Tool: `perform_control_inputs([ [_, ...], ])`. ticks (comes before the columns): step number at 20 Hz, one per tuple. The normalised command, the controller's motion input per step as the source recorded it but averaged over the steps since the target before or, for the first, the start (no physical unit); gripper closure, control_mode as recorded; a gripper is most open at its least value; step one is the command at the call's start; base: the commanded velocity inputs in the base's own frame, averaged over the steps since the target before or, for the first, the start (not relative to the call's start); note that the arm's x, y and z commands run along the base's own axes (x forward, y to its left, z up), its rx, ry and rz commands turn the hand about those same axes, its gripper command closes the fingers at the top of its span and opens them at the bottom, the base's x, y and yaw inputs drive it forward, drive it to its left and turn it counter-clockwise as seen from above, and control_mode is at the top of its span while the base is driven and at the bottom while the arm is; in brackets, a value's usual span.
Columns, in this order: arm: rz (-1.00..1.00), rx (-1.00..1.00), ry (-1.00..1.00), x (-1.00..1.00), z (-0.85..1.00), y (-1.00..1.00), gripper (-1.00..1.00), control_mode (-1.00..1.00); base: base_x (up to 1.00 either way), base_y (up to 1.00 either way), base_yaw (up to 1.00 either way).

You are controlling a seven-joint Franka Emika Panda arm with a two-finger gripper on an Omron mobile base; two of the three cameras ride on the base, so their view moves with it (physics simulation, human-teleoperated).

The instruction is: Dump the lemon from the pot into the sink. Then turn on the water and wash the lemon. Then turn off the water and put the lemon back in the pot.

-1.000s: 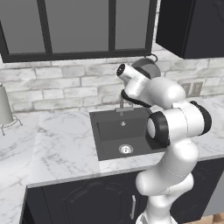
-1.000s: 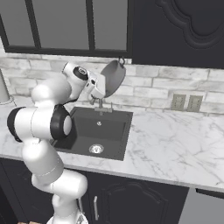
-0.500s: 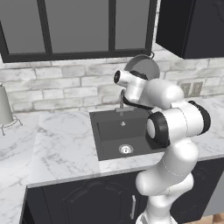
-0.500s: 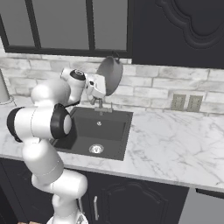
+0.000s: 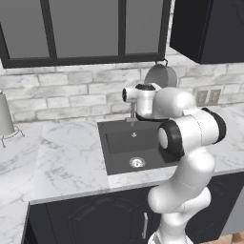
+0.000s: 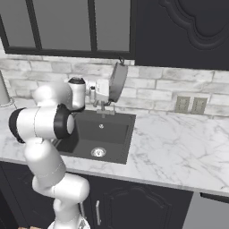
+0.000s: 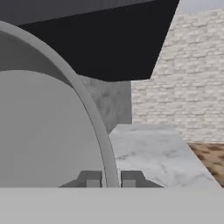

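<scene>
The grey pot (image 5: 159, 76) hangs tipped on its side above the back of the sink (image 5: 119, 164), close to the brick wall. From the right it appears almost edge-on as the pot (image 6: 117, 82). My gripper (image 7: 109, 178) is shut on the pot's rim (image 7: 98, 131), which runs up between the two fingertips. The hand and gripper (image 6: 107, 95) sit just below and left of the pot. The grey faucet (image 6: 103, 107) stands under them at the sink's back edge. The dark basin has a silver drain (image 5: 137, 162). A tiny pale speck (image 5: 134, 135) on the basin's back wall is the overflow fitting; I see no lemon in the basin.
White marble counter (image 6: 179, 147) stretches to the right of the sink, with wall outlets (image 6: 190, 105) above it. A pale upright object on a wire stand (image 5: 5, 116) sits at the far left. Dark upper cabinets (image 5: 209, 28) hang close above the pot.
The hand has rolled, turning the pot from face-on to nearly edge-on in the right base view. The pot stays above the sink's back edge.
</scene>
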Motion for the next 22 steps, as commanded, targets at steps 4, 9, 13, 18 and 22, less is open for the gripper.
perform_control_inputs([
  [4,-0.14,-0.28,0.00,0.02,0.00,0.00,1.00,-1.00,0.00,0.00,0.00],
  [9,-0.09,-0.25,0.00,0.06,0.02,0.00,1.00,-1.00,0.00,0.00,0.00],
  [13,-0.07,-0.21,-0.06,-0.02,0.16,0.00,1.00,-1.00,0.00,0.00,0.00],
  [18,0.00,-0.18,-0.15,-0.35,0.36,0.00,1.00,-1.00,0.00,0.00,0.00],
  [22,0.00,-0.15,-0.16,-0.64,0.37,0.09,1.00,-1.00,0.00,0.00,0.00],
])
